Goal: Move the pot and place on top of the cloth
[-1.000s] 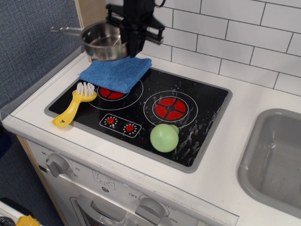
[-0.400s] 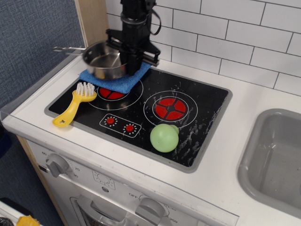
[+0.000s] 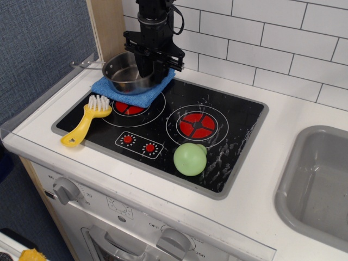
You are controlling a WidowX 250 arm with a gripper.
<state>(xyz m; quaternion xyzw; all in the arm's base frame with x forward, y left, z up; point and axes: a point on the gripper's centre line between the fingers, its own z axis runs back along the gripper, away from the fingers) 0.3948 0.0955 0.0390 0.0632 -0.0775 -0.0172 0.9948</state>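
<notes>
The shiny steel pot (image 3: 124,75) stands on the blue cloth (image 3: 129,98), which lies over the hob's back left burner. Its wire handle (image 3: 87,65) points left, out over the counter. My black gripper (image 3: 149,69) comes straight down onto the pot's right rim and is opening to let it go, with one finger inside the pot. The cloth shows around the pot's front and right side. The pot hides its middle.
A yellow-handled brush (image 3: 84,122) lies on the hob left of the cloth. A green ball (image 3: 190,159) sits at the hob's front. The black hob (image 3: 228,136) has a red burner at its centre. A grey sink (image 3: 321,185) is at the right. A tiled wall stands behind.
The pot was held up in the air behind the cloth. It came down and forward with my gripper and now rests on the cloth.
</notes>
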